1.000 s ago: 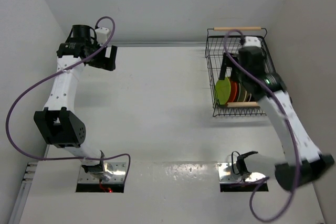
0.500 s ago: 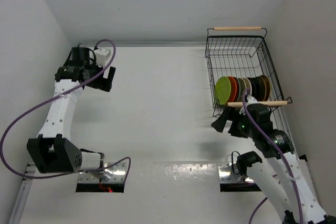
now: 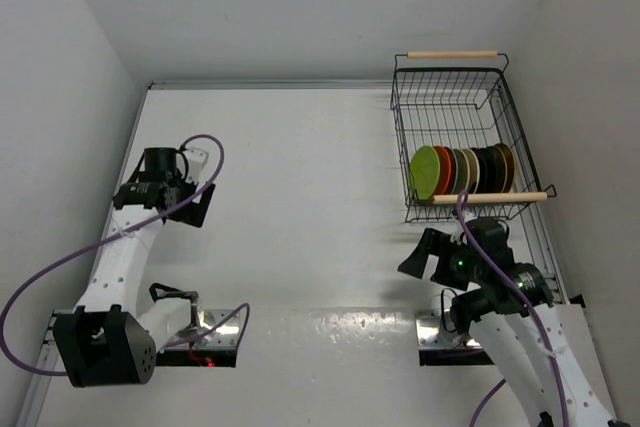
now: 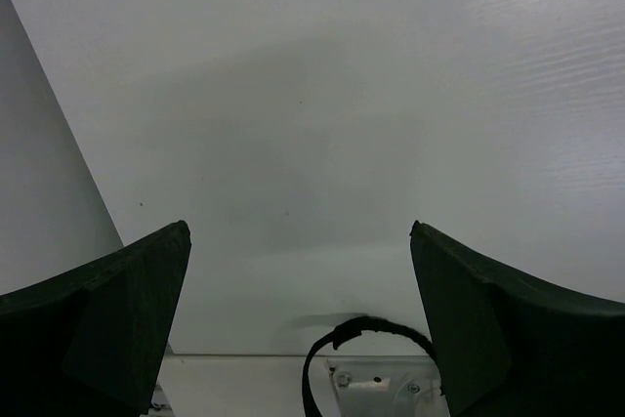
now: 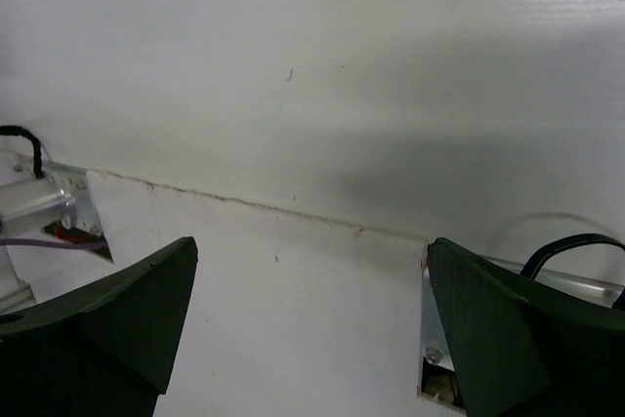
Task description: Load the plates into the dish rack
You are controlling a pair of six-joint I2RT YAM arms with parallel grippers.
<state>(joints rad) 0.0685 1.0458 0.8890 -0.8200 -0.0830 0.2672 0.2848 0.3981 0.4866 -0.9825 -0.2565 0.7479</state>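
White counter (image 3: 300,177) runs wall to wall, with the dish rack (image 3: 398,137) at its far right and the plates (image 3: 460,170) standing on edge in a row at the rack's near end. Left end effector (image 3: 197,209) hangs released over the counter's left side. Right end effector (image 3: 413,255) is likewise spread wide and holds nothing, just short of the near wooden handle (image 3: 500,197).

We log a white desk (image 3: 300,197), matte over most of its top, with a glossier strip (image 3: 330,332) along the near edge. A thin seam (image 5: 244,204) divides the two. A back wall (image 3: 300,7), left wall (image 3: 50,147) and right wall (image 3: 595,97), all white, close it in. A left metal plate (image 3: 215,324) and right metal plate (image 3: 432,331) sit on the strip, well apart. A ribbed rail (image 3: 45,347) runs along the near left corner.
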